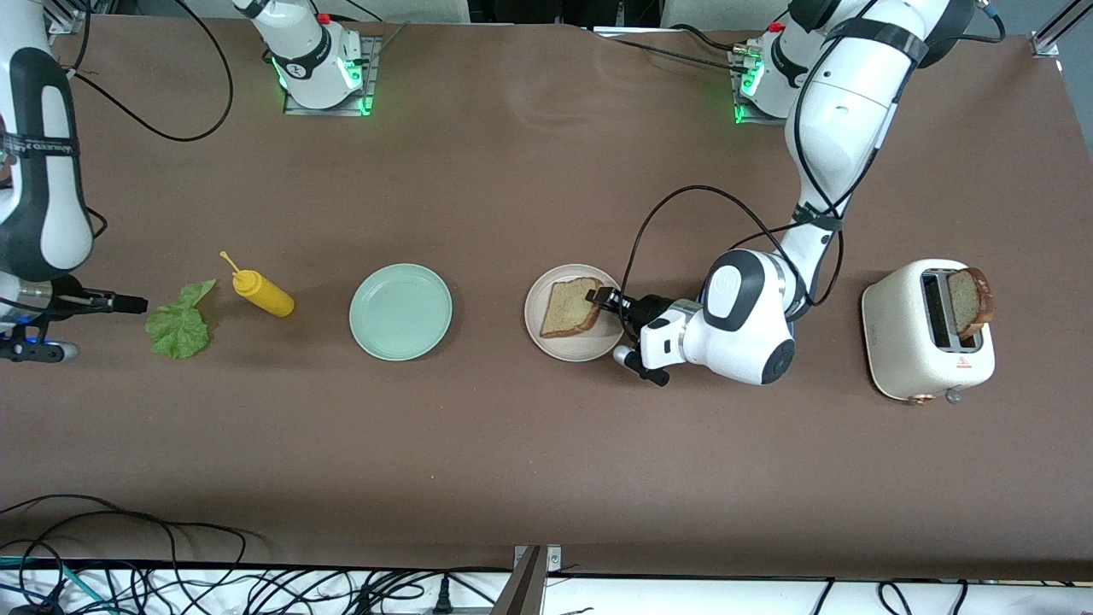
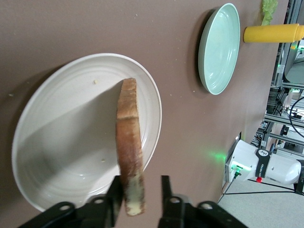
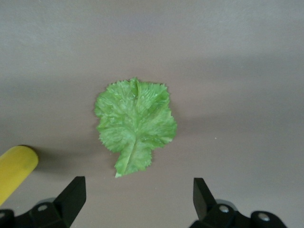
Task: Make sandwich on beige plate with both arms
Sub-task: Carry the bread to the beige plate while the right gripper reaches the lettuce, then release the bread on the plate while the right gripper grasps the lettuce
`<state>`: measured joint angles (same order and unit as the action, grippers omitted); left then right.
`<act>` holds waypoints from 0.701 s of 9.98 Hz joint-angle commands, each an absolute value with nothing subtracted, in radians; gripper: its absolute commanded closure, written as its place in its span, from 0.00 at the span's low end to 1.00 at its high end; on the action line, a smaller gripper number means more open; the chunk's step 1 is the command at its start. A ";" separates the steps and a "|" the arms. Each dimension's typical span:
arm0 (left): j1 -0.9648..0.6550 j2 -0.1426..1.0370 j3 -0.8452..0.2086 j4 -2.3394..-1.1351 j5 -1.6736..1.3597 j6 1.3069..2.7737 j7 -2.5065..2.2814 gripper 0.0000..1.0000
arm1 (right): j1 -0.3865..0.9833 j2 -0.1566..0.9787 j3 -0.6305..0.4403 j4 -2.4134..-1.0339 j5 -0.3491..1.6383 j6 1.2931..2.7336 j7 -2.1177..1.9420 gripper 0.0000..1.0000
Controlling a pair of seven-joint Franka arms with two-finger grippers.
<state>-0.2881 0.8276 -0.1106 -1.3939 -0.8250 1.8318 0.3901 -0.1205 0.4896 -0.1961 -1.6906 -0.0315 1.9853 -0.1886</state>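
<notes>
Bread slice (image 2: 129,142), tan with brown crust, being released on edge by left tool (image 2: 140,194) over beige plate (image 2: 57,156), probably for laying flat as sandwich base; right tool (image 3: 137,192), spread wide, hovering over ruffled green lettuce leaf (image 3: 135,126) on table (image 1: 512,171), likely awaiting pickup.

- Surface (image 1: 512,171): plain matte brown.
- Beige plate (image 1: 546,337): pale beige-pink, unpatterned.
- Bread slice (image 1: 570,307): tan crumb, brown crust.
- Second plate (image 1: 400,311): mint green.
- Lettuce leaf (image 1: 179,325): bright green, ruffled, paler veins.
- Squeeze bottle (image 1: 261,291): yellow.
- Toaster (image 1: 926,333): cream-white; brown toast (image 1: 972,301) in slot.
- Left pincer (image 2: 138,194), right pincer (image 3: 137,192): black.
</notes>
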 commanded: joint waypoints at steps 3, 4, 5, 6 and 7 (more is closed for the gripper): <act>-0.252 0.804 -0.101 -1.378 -0.682 1.804 0.414 0.00 | -0.126 0.498 -0.186 -1.827 -0.014 2.222 -0.193 0.00; -0.241 0.783 -0.103 -1.374 -0.602 1.792 0.407 0.00 | -0.124 0.524 -0.184 -1.827 0.027 2.244 -0.193 0.00; -0.241 0.752 -0.101 -1.374 -0.551 1.760 0.399 0.00 | -0.123 0.561 -0.183 -1.827 0.076 2.296 -0.193 0.00; -0.241 0.714 -0.098 -1.374 -0.502 1.717 0.361 0.00 | -0.123 0.589 -0.183 -1.827 0.080 2.324 -0.193 0.00; -0.241 0.666 -0.097 -1.374 -0.423 1.689 0.286 0.00 | -0.123 0.591 -0.183 -1.828 0.081 2.315 -0.192 0.00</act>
<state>-0.2375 0.7511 -0.0986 -1.3563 -0.5178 1.7345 0.3651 -0.1187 0.5783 -0.1862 -1.8259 0.0612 2.2989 -0.1884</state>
